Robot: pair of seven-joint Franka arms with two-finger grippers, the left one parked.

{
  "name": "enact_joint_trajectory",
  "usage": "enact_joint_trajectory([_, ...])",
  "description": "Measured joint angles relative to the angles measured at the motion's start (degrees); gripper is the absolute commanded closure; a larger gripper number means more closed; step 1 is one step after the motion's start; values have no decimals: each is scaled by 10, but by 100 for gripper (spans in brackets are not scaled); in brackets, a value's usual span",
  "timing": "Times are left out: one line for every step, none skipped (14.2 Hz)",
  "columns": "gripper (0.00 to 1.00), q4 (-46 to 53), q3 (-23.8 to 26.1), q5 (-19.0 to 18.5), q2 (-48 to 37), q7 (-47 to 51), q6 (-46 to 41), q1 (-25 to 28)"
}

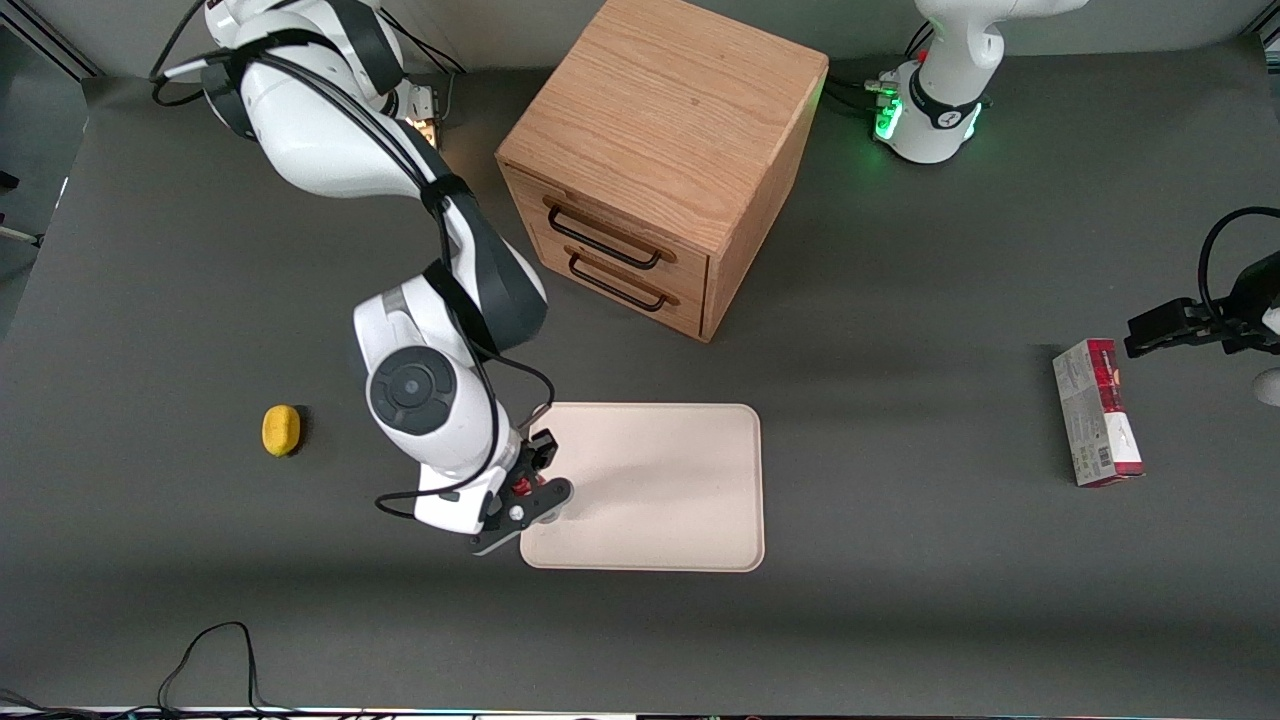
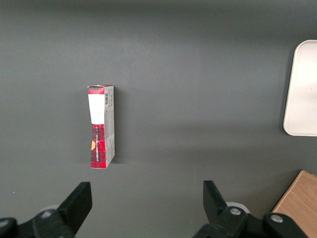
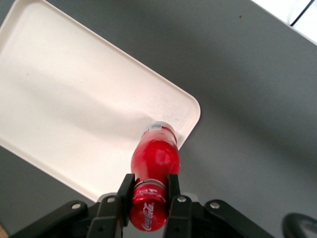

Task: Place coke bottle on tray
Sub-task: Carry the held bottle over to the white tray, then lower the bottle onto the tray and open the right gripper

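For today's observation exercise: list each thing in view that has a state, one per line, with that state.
gripper: shut on the coke bottle, over the tray's corner.
coke bottle: capped, held by its neck, hanging above the tray.
tray: empty.
drawer cabinet: both drawers closed.
carton box: lying flat.

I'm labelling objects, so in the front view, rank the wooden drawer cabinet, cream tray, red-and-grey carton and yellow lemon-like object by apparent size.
1. Wooden two-drawer cabinet, though it stands taller, nearer the camera
2. Flat cream-white tray
3. Red-and-grey carton box
4. Yellow lemon-like object
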Motion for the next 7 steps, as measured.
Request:
enact_joint_trajectory([97,0,0,0,7,0,6,0])
enact_joint_trajectory([96,0,0,0,12,0,11,0])
enact_joint_trajectory([94,0,0,0,17,0,14,0])
enact_joint_trajectory([93,0,0,0,20,0,17,0])
enact_joint_trajectory([93,0,0,0,23,0,21,0])
enact_joint_trajectory([93,0,0,0,26,0,24,0])
enact_joint_trajectory([91,-1,0,0,28,0,28,0])
